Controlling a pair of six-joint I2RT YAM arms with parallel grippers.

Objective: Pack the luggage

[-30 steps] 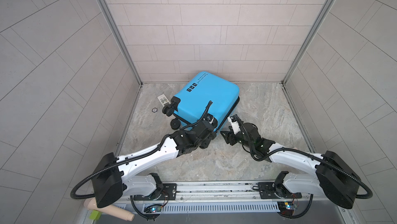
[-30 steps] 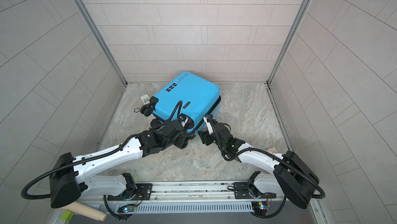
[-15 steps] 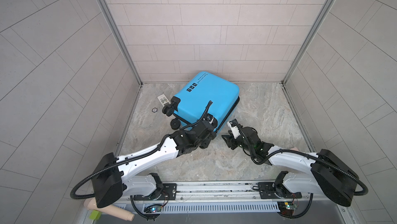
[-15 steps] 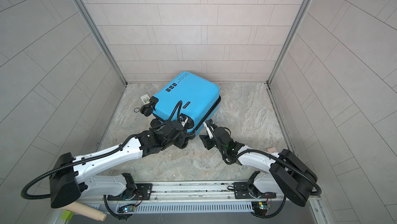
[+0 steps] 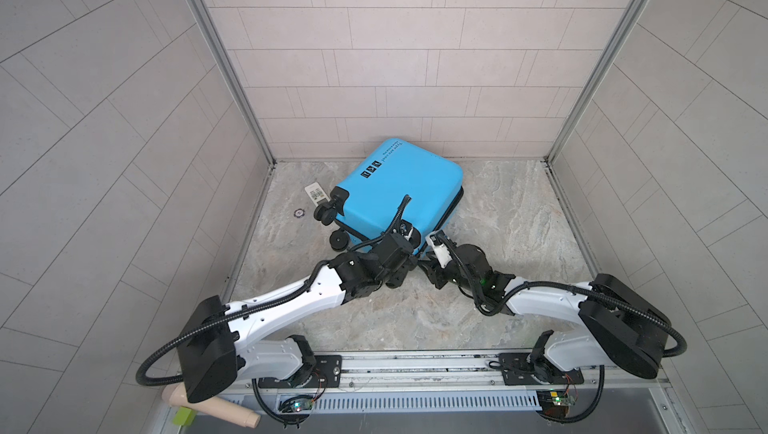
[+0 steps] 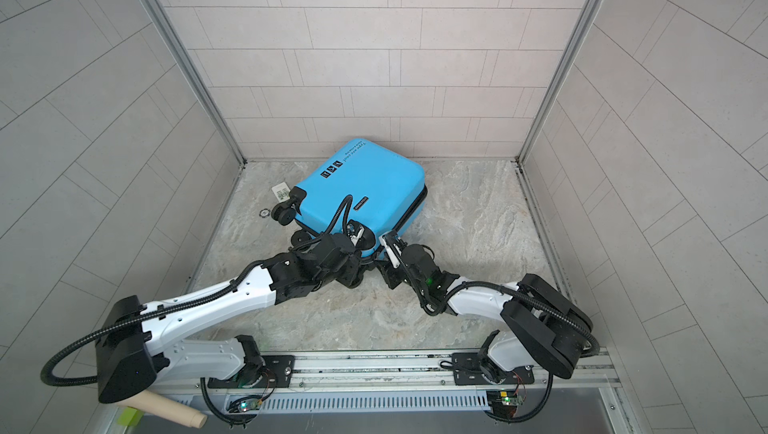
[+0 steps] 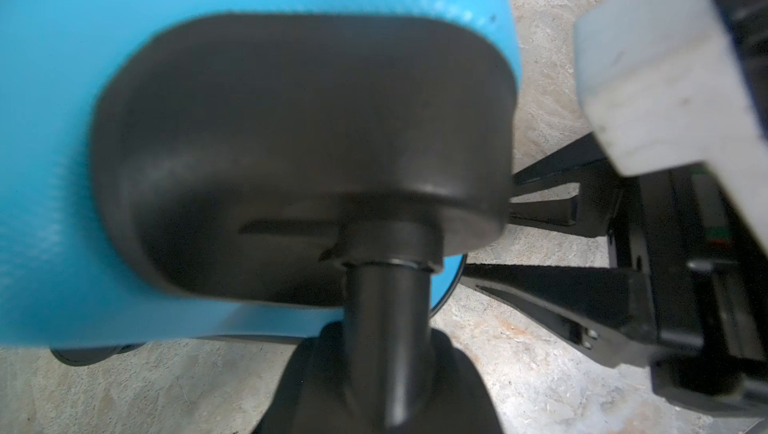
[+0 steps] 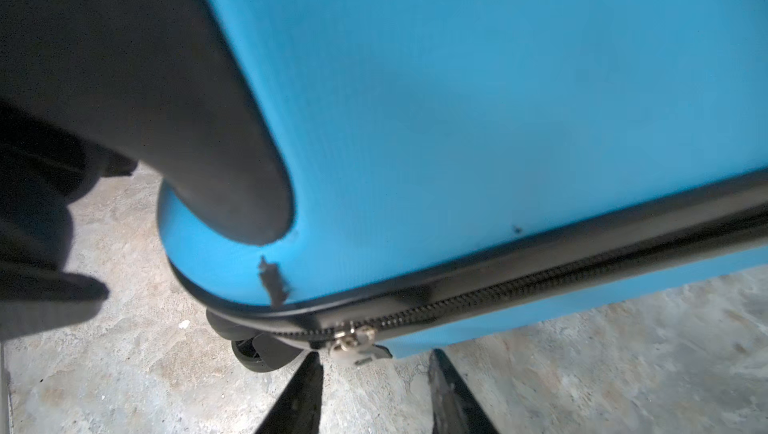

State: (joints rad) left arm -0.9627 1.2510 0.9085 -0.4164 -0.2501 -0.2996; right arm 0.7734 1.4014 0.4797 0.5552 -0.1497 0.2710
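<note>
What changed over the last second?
The right claw slid left toward the suitcase's near corner and its jaws narrowed. They now flank the zipper pull, not yet closed on it. The suitcase, the left claw at its edge and the tag beside it stayed put.

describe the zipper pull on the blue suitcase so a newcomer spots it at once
Find the bright-blue luggage lying near the back wall. Follow its black zipper band to the corner by the right gripper. The zipper pull is the only silver metal piece there.
</note>
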